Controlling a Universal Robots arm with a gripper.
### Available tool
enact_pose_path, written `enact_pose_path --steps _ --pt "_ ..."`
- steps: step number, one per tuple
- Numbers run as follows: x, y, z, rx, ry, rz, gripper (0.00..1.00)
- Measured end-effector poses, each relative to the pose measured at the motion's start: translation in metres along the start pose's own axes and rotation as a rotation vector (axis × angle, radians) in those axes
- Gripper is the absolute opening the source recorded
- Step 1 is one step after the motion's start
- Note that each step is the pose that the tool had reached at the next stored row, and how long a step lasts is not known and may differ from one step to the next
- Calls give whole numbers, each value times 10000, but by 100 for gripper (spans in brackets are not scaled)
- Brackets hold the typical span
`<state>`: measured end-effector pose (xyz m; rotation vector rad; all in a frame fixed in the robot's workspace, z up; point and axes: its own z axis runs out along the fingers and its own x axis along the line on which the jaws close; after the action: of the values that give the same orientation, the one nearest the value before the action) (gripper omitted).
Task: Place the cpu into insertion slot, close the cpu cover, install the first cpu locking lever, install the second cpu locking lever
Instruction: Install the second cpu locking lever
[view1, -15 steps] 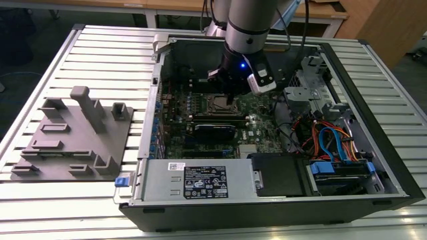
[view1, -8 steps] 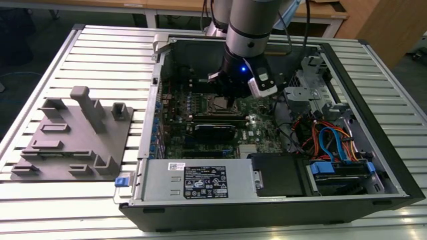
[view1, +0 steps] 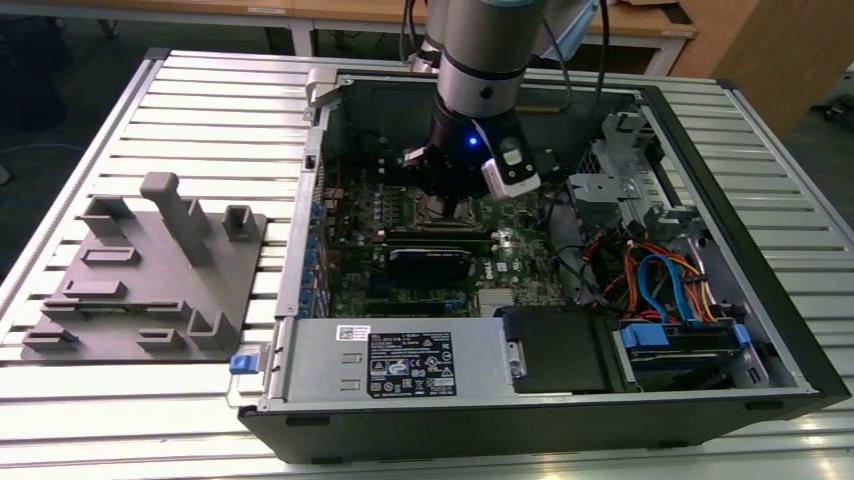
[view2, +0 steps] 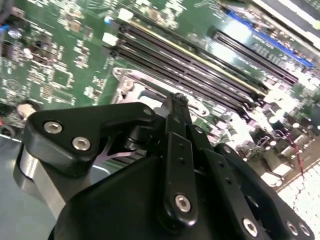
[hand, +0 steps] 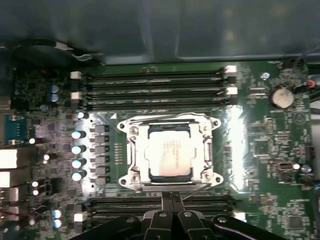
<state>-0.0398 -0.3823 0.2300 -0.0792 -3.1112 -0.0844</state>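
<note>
Arm vertical, wrist pointing straight down, claw (hand: 172, 196) w/ fingertips pressed together, nothing between them.

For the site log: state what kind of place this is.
Probably a robotics lab or test cell: an open computer case lies on a slatted metal table, a grey fixture plate beside it, wooden benches behind.
</note>
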Motion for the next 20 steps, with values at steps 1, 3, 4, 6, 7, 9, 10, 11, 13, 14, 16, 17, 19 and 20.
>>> enact_pose_path --steps 1,3,4,6,7,9,10,11,13,14,16,17,19,20 --pt "17 -4 2 -8 0 -1 10" --pt "55 -12 6 -19 1 -7 10" --pt "69 -17 8 -23 2 -9 10" --pt "107 -32 9 -30 2 -13 10" --pt "121 -38 9 -30 2 -15 10" --pt "153 -50 10 -33 3 -30 10" --pt "164 -57 10 -35 4 -43 10" --pt "170 -65 10 -36 5 -56 10" --pt "172 -84 10 -42 9 -72 10" --pt "174 -93 12 -65 10 -74 10" --pt "176 -107 14 -235 19 -80 10" --pt "179 -113 16 -309 22 -81 10" --pt "185 -129 22 -399 28 -84 10" --pt "188 -141 26 -415 29 -85 10"
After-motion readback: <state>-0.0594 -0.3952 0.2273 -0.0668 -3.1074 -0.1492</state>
